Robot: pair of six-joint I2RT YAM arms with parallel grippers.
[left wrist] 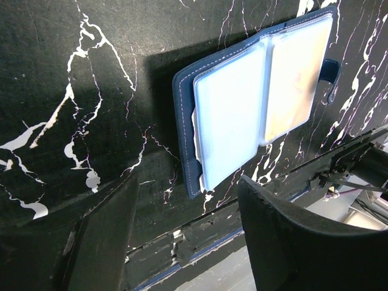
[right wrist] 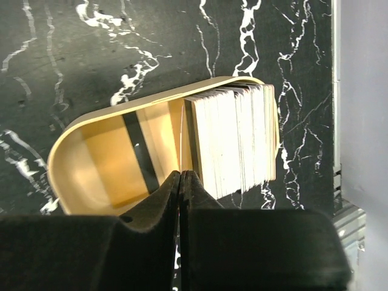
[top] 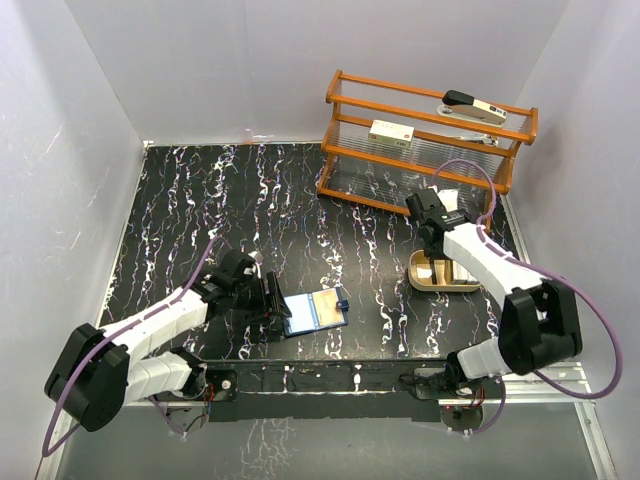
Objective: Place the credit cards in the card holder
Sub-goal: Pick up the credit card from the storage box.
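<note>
Since the right gripper (right wrist: 182,179) pinches one card (right wrist: 182,136) edge-on beside the stack (right wrist: 233,142), lifting could drag neighbours or drop it; the left gripper (left wrist: 188,185) gapes empty by the holder (left wrist: 182,121).

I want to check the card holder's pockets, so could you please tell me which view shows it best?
The left wrist view: the card holder lies open, close up, both inner pages showing. The top view shows it small; the right wrist view not at all.
</note>
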